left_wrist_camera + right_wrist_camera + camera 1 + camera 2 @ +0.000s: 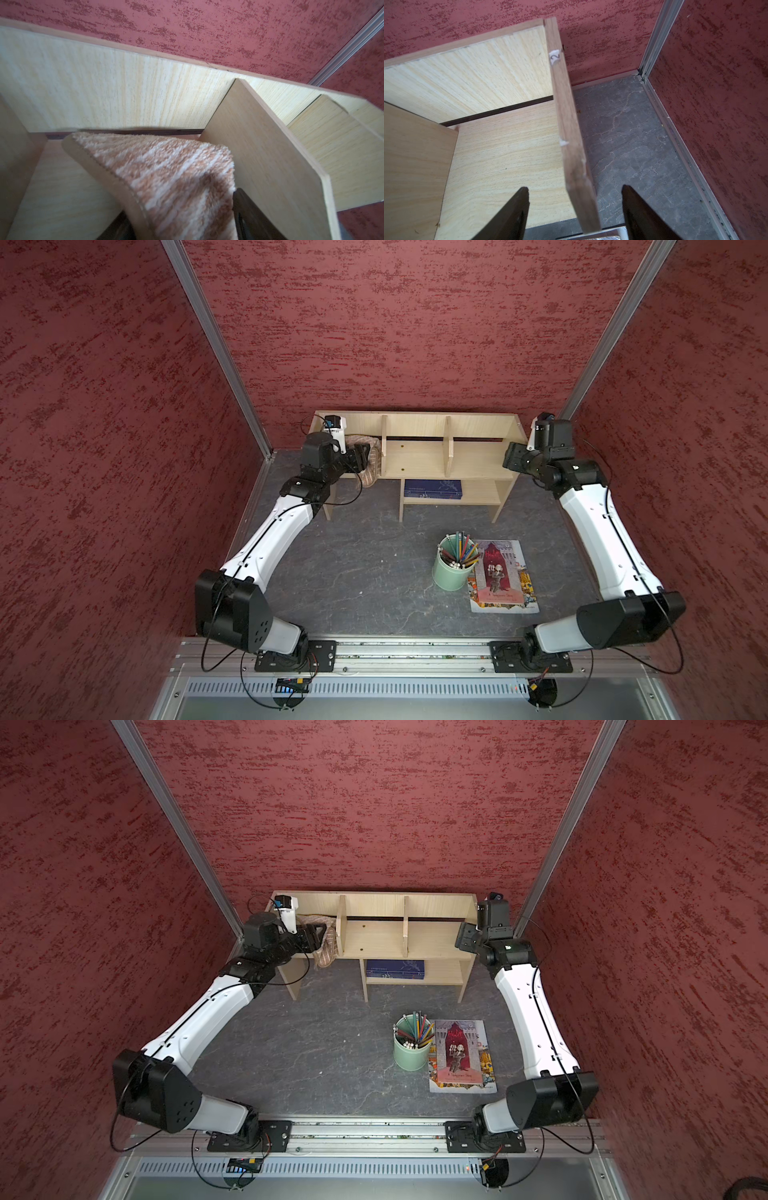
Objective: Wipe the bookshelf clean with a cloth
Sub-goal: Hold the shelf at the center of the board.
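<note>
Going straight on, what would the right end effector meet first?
Likely the bookshelf: its end panel stands between the open fingers of the right end effector, though depth is unclear.

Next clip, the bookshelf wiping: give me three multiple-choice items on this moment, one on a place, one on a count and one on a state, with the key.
1. Where is the cloth?
A) on the magazine
B) in the left upper bay of the bookshelf, hanging over its front edge
C) on the lower shelf

2. How many upright dividers stand on the upper shelf?
A) one
B) two
C) four

3. How is the right end effector?
A) shut on the cloth
B) shut on the pencil cup
C) open, astride the right side panel

Key:
1 B: a top view shows it draped there.
2 B: two boards split the shelf into three bays.
3 C: the right wrist view shows jaws apart on either side of the panel.
</note>
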Action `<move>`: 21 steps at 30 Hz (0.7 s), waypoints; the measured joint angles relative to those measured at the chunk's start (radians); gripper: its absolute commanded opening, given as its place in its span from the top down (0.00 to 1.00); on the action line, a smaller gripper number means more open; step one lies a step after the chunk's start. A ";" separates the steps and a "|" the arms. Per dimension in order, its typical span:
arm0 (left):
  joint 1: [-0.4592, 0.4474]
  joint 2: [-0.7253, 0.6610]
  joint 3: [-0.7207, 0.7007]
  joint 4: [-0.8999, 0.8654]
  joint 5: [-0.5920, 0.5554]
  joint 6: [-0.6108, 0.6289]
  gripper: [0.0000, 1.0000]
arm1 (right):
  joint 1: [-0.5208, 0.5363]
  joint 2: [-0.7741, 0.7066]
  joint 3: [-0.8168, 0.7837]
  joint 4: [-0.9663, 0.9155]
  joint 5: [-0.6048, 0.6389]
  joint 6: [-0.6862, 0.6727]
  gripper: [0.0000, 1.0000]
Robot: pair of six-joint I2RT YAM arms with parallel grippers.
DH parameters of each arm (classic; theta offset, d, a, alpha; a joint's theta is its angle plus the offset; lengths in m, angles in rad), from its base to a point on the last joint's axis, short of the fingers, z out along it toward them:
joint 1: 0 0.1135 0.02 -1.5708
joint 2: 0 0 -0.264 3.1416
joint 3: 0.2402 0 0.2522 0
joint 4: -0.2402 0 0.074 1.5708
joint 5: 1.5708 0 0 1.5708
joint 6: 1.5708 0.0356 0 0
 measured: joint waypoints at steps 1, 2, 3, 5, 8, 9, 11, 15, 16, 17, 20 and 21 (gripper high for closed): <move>-0.001 0.000 0.000 0.006 0.000 0.001 0.30 | -0.003 0.000 -0.006 0.006 -0.002 0.001 0.38; -0.002 0.000 -0.002 0.011 0.000 0.000 0.32 | -0.006 0.000 -0.013 0.013 -0.005 0.000 0.41; -0.002 -0.002 -0.006 0.021 0.000 -0.001 0.36 | -0.009 0.000 -0.020 0.021 -0.009 0.000 0.48; -0.004 -0.002 -0.011 0.026 0.001 0.000 0.46 | -0.010 0.000 -0.034 0.033 -0.017 0.002 0.58; -0.008 -0.002 -0.011 0.027 0.005 -0.001 0.62 | -0.011 0.000 -0.052 0.048 -0.027 0.001 0.70; -0.010 -0.002 -0.011 0.028 0.010 0.003 0.68 | -0.013 0.000 -0.057 0.052 -0.028 0.000 0.72; -0.015 0.002 -0.011 0.028 0.011 0.010 0.84 | -0.018 0.000 -0.063 0.059 -0.033 0.000 0.75; -0.030 0.015 -0.005 -0.001 -0.007 0.027 1.00 | -0.025 -0.001 -0.066 0.062 -0.050 -0.023 0.79; -0.032 0.016 -0.001 -0.014 -0.018 0.028 1.00 | -0.027 -0.001 -0.066 0.062 -0.051 -0.032 0.79; -0.034 0.016 0.002 -0.026 -0.031 0.029 1.00 | -0.030 -0.002 -0.066 0.061 -0.055 -0.044 0.80; -0.032 0.015 0.029 -0.068 -0.066 0.027 1.00 | -0.039 -0.003 -0.063 0.054 -0.072 -0.067 0.84; -0.029 0.014 0.038 -0.076 -0.073 0.025 1.00 | -0.040 -0.003 -0.062 0.051 -0.077 -0.075 0.87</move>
